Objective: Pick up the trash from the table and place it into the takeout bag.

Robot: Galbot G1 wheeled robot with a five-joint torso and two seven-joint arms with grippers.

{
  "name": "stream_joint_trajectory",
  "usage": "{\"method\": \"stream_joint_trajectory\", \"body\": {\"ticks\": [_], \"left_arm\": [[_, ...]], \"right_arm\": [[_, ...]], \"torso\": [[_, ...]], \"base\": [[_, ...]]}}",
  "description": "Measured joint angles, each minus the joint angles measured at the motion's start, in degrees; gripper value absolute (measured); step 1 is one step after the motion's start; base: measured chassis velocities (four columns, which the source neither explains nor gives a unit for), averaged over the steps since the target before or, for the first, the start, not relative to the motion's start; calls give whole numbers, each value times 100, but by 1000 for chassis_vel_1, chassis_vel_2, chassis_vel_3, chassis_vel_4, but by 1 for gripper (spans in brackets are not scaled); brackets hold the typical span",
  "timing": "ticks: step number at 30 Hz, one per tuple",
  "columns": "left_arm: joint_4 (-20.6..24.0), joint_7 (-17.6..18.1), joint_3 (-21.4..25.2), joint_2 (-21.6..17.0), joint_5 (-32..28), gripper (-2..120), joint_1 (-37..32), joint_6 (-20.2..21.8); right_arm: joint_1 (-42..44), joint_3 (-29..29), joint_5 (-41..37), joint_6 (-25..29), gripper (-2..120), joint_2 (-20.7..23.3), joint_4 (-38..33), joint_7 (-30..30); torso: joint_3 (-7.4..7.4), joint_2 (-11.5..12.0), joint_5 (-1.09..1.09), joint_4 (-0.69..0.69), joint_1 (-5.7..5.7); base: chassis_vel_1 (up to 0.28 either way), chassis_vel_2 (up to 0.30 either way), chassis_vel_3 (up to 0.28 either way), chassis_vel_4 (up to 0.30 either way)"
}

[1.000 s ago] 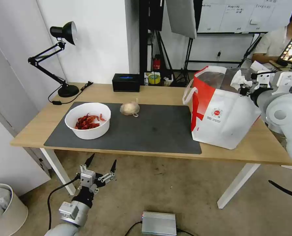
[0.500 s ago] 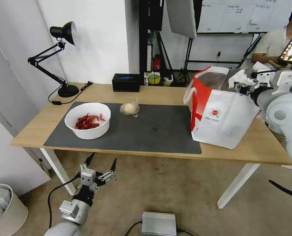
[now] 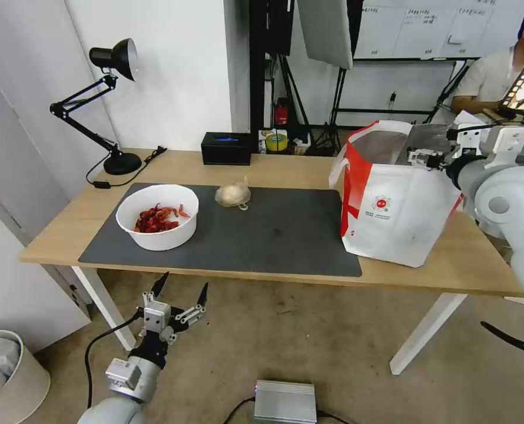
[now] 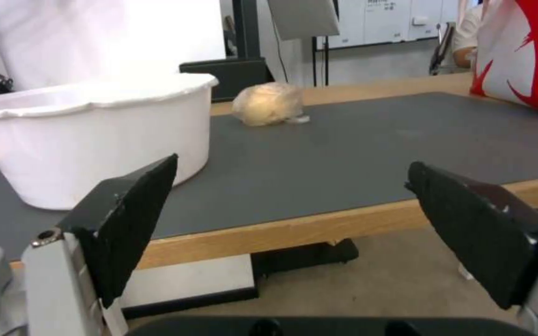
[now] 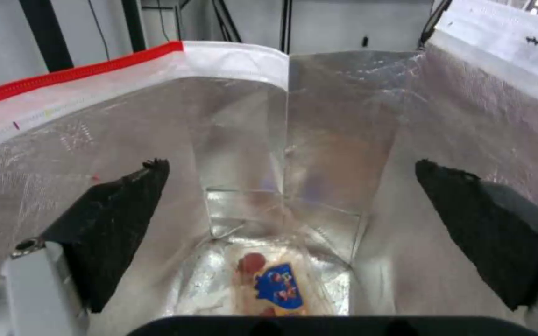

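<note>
On the table point(image 3: 450, 265), a white bowl point(image 3: 158, 217) of red crayfish shells stands on the left of the dark grey mat point(image 3: 274, 235). A small clear yellowish bag point(image 3: 233, 194) lies behind it. The takeout bag point(image 3: 397, 200) stands upright at the right end. My right gripper point(image 3: 420, 158) hovers over its mouth, open and holding nothing. The right wrist view looks past that gripper point(image 5: 291, 165) down the foil lining to a clear tray of cherry tomatoes point(image 5: 275, 284) at the bottom. My left gripper point(image 3: 184, 284) hangs open in front of the table's front edge, facing the bowl point(image 4: 95, 130).
A black desk lamp point(image 3: 112, 106) and its cable occupy the back left corner. Along the back edge sits a black box point(image 3: 226, 148), with a tape roll point(image 3: 277, 141) beyond the table. On the floor are a white bin point(image 3: 3, 377) and a silver box point(image 3: 285, 401).
The white tissue wad that my right gripper carried over the takeout bag has left it, and its fingers have opened. The left arm has barely moved.
</note>
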State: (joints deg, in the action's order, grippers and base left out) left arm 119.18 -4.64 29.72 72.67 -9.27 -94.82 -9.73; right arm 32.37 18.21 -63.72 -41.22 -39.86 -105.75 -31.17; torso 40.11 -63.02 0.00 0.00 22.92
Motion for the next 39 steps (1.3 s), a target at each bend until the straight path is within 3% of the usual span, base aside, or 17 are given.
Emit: {"method": "stream_joint_trajectory", "body": {"ticks": [9, 12, 13, 16, 17, 19, 25, 31, 39], "left_arm": [[43, 3, 10, -10, -10, 100, 0, 10], [60, 3, 14, -8, -12, 100, -16, 11], [60, 3, 14, -8, -12, 100, -16, 11], [75, 3, 21, 3, -12, 100, -35, 11], [75, 3, 21, 3, -12, 100, -35, 11], [99, 3, 45, 13, -12, 100, -60, 11], [144, -11, 134, -15, -105, 100, -122, -1], [161, -30, 196, -20, -174, 100, -136, -58], [187, -59, 221, 44, -169, 100, -188, -97]], "right_arm": [[-51, -29, -1, 78, 100, 10, -8, 67], [0, -25, -6, 771, 100, -1, -45, 466], [0, -25, -6, 771, 100, -1, -45, 466], [182, 33, 8, 1608, 100, -24, -174, 1064], [182, 33, 8, 1608, 100, -24, -174, 1064], [520, 232, 75, 2136, 100, -39, -372, 1612], [1586, 750, 341, 2839, 100, 17, -813, 2542], [2415, 1018, 707, 3105, 100, 12, -1298, 2944], [3247, 950, 1469, 3340, 100, -256, -1647, 3031]], "torso": [[0, 0, 0, 0, 0], [0, 0, 0, 0, 0], [0, 0, 0, 0, 0], [0, 0, 0, 1, 0], [0, 0, 0, 1, 0], [0, 0, -1, 1, 0], [0, 0, 1, -1, -1], [-1, 0, 0, -1, -1], [-1, -1, 0, 0, -1]], "base": [[0, 0, 0, 0], [0, 0, 0, 0], [0, 0, 0, 0], [0, 0, 0, 0], [0, 0, 0, 0], [0, 0, 0, 0], [0, 0, 0, 0], [0, 0, 0, 0], [0, 0, 0, 0]]}}
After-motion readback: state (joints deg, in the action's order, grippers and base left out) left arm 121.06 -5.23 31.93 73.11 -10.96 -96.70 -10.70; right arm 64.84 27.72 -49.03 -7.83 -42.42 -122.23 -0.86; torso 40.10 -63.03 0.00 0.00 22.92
